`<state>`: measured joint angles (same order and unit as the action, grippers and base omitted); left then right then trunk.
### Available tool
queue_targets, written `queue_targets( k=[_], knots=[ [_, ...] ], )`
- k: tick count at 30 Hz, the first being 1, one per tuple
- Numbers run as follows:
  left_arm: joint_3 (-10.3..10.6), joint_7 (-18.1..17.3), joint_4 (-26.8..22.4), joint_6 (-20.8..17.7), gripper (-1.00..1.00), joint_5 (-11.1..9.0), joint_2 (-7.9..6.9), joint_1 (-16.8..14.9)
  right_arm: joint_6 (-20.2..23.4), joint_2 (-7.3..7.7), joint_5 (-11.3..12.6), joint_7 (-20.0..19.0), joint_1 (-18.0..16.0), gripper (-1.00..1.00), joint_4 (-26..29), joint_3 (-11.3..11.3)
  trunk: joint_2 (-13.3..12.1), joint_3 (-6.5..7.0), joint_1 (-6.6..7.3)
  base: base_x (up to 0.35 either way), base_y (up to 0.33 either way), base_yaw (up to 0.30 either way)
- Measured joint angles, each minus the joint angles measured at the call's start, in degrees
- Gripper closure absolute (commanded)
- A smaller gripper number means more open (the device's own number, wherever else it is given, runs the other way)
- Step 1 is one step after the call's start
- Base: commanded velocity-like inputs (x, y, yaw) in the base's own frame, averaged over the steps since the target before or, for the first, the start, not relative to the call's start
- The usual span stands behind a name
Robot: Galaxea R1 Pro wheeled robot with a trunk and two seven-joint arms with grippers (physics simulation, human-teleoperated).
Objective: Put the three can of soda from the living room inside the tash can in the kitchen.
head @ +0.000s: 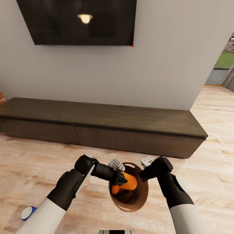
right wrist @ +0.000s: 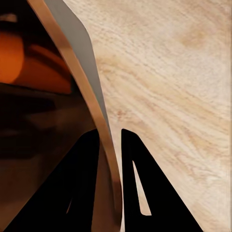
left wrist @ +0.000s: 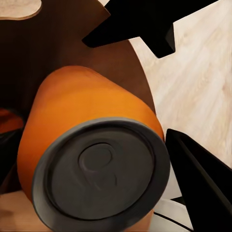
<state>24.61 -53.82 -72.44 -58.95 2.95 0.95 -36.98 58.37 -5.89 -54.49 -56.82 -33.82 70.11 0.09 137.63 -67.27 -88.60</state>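
Directly below the robot's head, one brown bin, the tash can (head: 133,198), hangs over the wood-plank floor (head: 201,162). The right gripper (right wrist: 110,145) pinches its thin rim, one finger inside and one outside, jaws nearly closed. The left gripper (head: 121,178) reaches into the bin's mouth; its black fingers (left wrist: 203,183) sit spread either side of one orange can of soda (left wrist: 92,140), grey top toward the wrist camera, though contact is unclear. A second orange shape (left wrist: 9,121) lies deeper inside. Beyond stands one long dark cabinet (head: 104,126) beneath one wall-mounted TV (head: 78,21). Open floor lies to the right.
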Motion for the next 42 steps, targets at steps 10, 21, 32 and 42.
queue_targets(
  k=[10,21,32,42],
  knots=[
    [3.74,5.45,1.12,-0.97,1.0,-0.53,0.43,0.0,-0.07,0.01,-0.22,0.77,0.0,1.0,-2.36,0.0,0.0,0.0,0.0,0.0,0.0,0.0],
    [7.51,8.83,0.36,-1.04,1.0,0.78,0.93,0.0,0.04,0.02,-1.52,0.0,0.0,1.0,-0.83,0.05,0.0,0.0,0.0,0.0,0.0,0.0],
    [9.24,8.82,2.96,-1.04,1.0,0.88,1.1,-0.01,-0.11,0.02,-1.53,0.08,0.0,1.0,-3.53,0.03,0.0,0.0,0.0,0.0,0.0,0.0],
    [9.31,8.81,2.89,-1.04,-1.0,1.1,1.11,-0.03,-0.08,0.02,-1.33,0.12,0.0,1.0,-3.59,0.03,0.0,0.0,0.0,0.0,0.0,0.0]
  ],
)
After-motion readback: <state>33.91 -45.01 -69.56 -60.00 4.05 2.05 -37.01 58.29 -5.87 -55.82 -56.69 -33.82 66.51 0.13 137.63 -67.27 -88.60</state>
